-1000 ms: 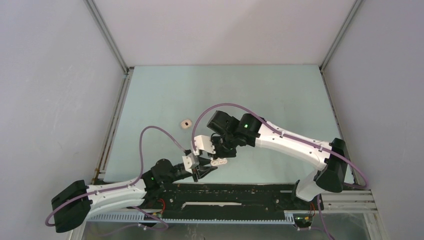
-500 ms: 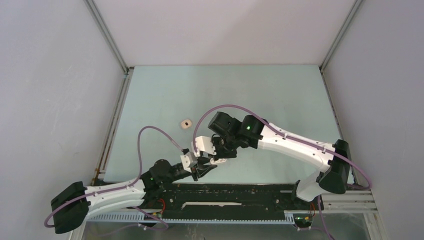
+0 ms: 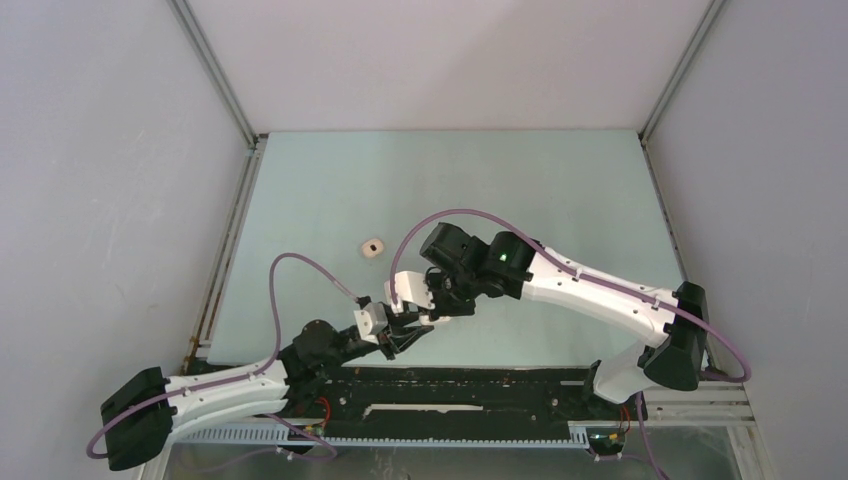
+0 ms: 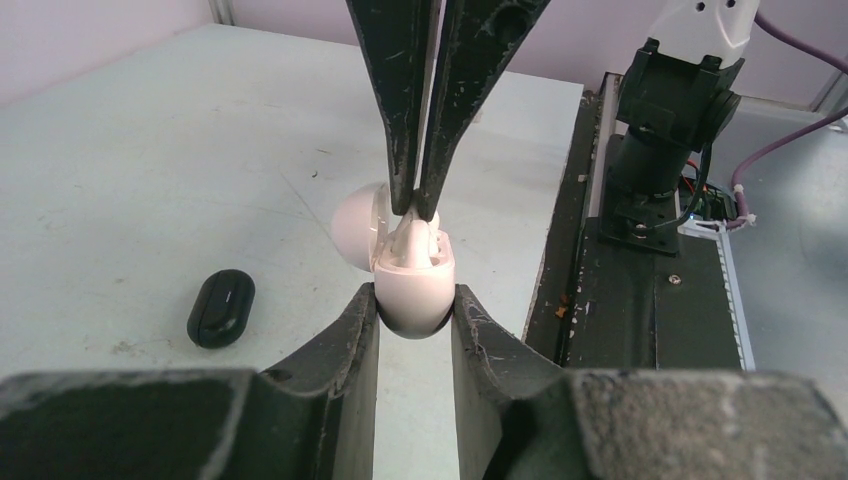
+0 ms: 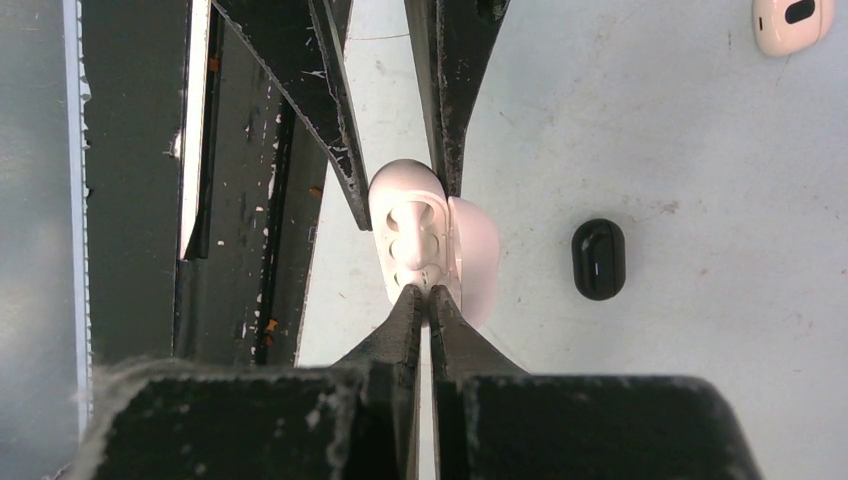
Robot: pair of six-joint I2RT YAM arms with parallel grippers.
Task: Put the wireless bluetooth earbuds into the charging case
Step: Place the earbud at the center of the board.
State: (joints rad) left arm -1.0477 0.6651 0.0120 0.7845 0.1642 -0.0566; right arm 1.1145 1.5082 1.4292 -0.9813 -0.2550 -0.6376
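Left tool (image 4: 415, 296) pinching charging case (image 4: 412, 312) | right tool (image 4: 417, 206) pressed together, tips touching earbud (image 4: 407, 243)

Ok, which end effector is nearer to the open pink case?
Left. The left end effector clamps the pink case by its sides; the right end effector, shut, is at its open end, tips on the earbud inside.

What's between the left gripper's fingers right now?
The open pale charging case, clamped at its base by the left gripper, with an earbud in it; the left wrist view shows it.
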